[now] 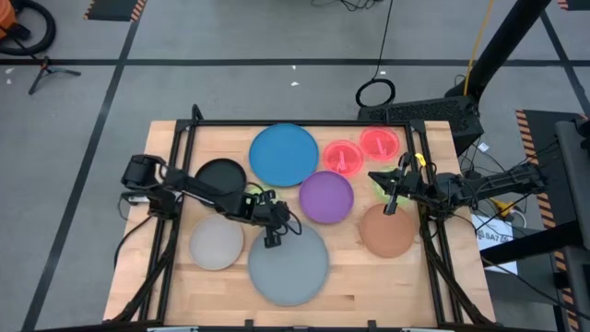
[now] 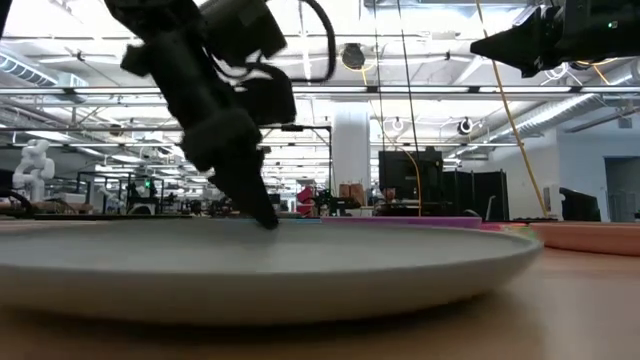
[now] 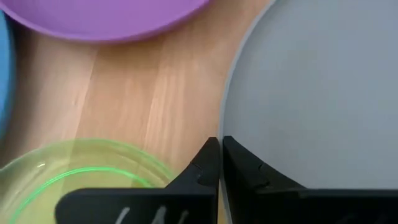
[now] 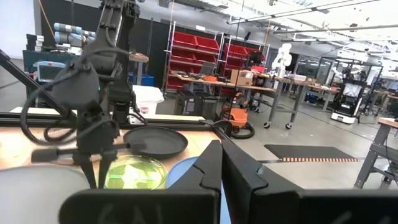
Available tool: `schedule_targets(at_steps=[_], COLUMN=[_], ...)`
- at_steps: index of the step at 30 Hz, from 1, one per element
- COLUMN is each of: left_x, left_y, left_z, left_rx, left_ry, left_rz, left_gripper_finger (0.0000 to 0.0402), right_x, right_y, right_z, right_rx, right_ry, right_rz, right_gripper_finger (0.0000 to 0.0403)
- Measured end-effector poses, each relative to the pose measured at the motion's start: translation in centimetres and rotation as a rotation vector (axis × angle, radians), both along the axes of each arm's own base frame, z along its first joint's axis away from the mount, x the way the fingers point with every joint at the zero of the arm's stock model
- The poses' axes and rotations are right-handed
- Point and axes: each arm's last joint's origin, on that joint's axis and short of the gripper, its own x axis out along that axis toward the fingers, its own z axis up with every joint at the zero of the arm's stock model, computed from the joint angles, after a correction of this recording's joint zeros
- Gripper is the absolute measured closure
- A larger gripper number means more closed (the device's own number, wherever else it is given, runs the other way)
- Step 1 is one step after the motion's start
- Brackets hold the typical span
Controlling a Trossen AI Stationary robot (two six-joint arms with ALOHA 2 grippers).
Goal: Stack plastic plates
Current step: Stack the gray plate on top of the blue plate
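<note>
The large grey plate lies flat near the table's near edge. My left gripper stands at its far rim, shut on it. A translucent green plate lies just behind that gripper, mostly hidden under the arm in the high view. The purple plate, blue plate, black plate, pale grey plate, brown plate and two pink-red plates lie singly on the table. My right gripper hangs shut and raised between the purple and brown plates, touching nothing. My left gripper pinches the large grey plate's far rim between its two fingers, one finger over the plate and the other over the bare wood. It comes from above, slanting down. The plate lies flat on the table.
The wooden table is framed by dark rails at its left, right and far sides. A bit of green shows beside my right gripper. Bare wood lies along the near edge, to either side of the large grey plate. Workshop benches and red shelves stand beyond the table.
</note>
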Motion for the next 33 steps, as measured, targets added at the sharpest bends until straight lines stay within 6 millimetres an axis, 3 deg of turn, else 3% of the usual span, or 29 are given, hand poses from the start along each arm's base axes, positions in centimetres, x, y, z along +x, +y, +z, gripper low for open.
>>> schedule_targets(at_steps=[7,12,25,33], left_x=[-1.0,-1.9,-5.2,-7.6], left_y=[0.0,1.2,7.0,12.0], left_z=[3.5,5.6,10.2,12.5], left_rx=[0.022,0.032,0.032,0.090], left_ry=[-0.094,-0.125,-0.180,-0.256], left_rz=[-0.007,0.051,0.247,0.392], left_gripper_finger=[0.0394,0.0394,0.0394,0.0394], right_x=[0.0,0.0,0.0,0.0], right_y=[0.0,0.0,0.0,0.0], right_z=[0.0,0.0,0.0,0.0], right_rx=[0.001,0.002,0.002,0.003], right_ry=[-0.002,-0.002,-0.002,-0.002], right_rz=[0.000,0.000,0.000,0.000], right_gripper_finger=[0.0403,0.0403,0.0403,0.0403])
